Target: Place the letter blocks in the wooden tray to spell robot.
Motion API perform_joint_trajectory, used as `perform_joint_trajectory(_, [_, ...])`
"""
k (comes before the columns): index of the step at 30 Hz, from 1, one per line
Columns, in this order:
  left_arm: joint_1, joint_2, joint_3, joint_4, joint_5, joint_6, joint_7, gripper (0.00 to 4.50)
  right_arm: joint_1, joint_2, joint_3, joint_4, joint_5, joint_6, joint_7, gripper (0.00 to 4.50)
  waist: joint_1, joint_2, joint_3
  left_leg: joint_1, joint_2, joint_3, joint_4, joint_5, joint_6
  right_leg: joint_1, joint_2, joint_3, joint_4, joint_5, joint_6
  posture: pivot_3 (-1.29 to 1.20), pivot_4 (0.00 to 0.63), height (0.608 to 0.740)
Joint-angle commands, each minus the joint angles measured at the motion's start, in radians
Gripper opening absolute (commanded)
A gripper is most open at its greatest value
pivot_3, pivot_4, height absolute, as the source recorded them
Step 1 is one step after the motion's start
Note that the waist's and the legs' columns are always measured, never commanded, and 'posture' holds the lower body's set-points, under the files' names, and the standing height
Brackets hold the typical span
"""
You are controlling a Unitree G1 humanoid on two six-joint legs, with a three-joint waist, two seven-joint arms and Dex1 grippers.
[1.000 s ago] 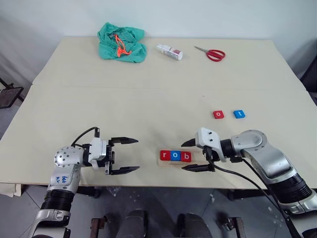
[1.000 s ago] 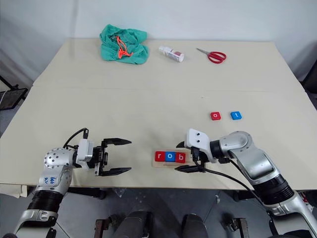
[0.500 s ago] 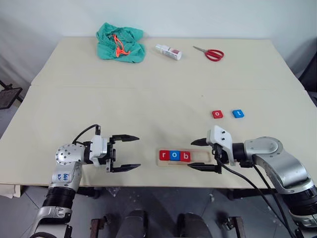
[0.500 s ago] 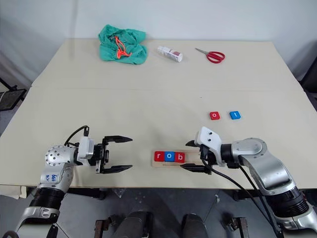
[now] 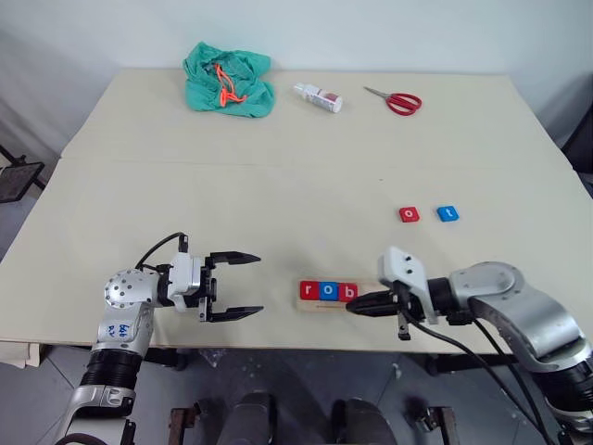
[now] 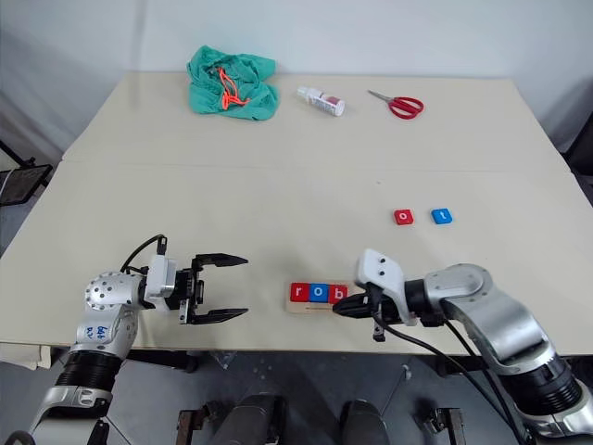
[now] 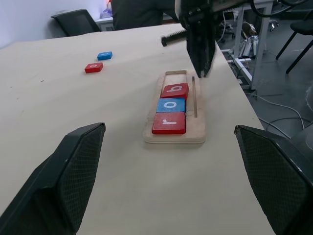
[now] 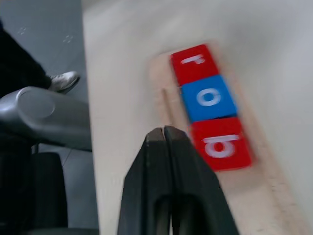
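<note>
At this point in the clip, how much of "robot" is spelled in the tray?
Three of five. The red r, blue o and red b sit side by side in the wooden tray. Nothing is in hand: the right end effector is shut empty at the tray's free end, and the left end effector is open. The red o and blue t wait on the table.

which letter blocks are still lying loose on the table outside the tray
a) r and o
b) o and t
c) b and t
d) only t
b, since a red o block and a blue t block lie side by side on the table, apart from the wooden tray, which already holds r, o and b.
</note>
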Motion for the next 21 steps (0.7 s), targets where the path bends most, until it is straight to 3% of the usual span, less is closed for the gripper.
perform_joint_trajectory(1, [0.012, 0.005, 0.013, -0.023, -0.009, -0.011, 0.005, 4.5, -0.025, 0.017, 0.023, 0.052, -0.031, -0.056, 0.003, 0.05, 0.0, 0.0, 0.0, 0.0, 0.0, 0.0, 0.0, 0.0, 0.0, 0.0, 0.0, 0.0, 0.0, 0.0, 0.0, 0.0, 0.15, 0.74])
perform_joint_trajectory(7, [0.029, 0.012, 0.022, -0.036, -0.012, -0.011, 0.011, 4.5, -0.06, 0.037, 0.028, 0.112, -0.052, -0.103, 0.004, 0.05, 0.0, 0.0, 0.0, 0.0, 0.0, 0.0, 0.0, 0.0, 0.0, 0.0, 0.0, 0.0, 0.0, 0.0, 0.0, 0.0, 0.15, 0.74])
perform_joint_trajectory(15, [0.034, 0.009, 0.018, -0.032, -0.011, -0.015, 0.019, 4.5, -0.046, 0.022, -0.006, 0.047, -0.006, -0.083, 0.014, 0.05, 0.001, 0.0, 0.0, 0.0, 0.0, 0.0, 0.0, 0.0, 0.0, 0.0, 0.0, 0.0, 0.0, 0.0, 0.0, 0.0, 0.15, 0.74])
perform_joint_trajectory(21, [0.02, 0.003, 0.015, -0.009, -0.009, -0.024, 0.015, 4.5, -0.019, 0.017, -0.146, -0.005, 0.092, -0.021, -0.03, 0.05, 0.001, 0.0, 0.0, 0.0, 0.0, 0.0, 0.0, 0.0, 0.0, 0.0, 0.0, 0.0, 0.0, 0.0, 0.0, 0.0, 0.15, 0.74])
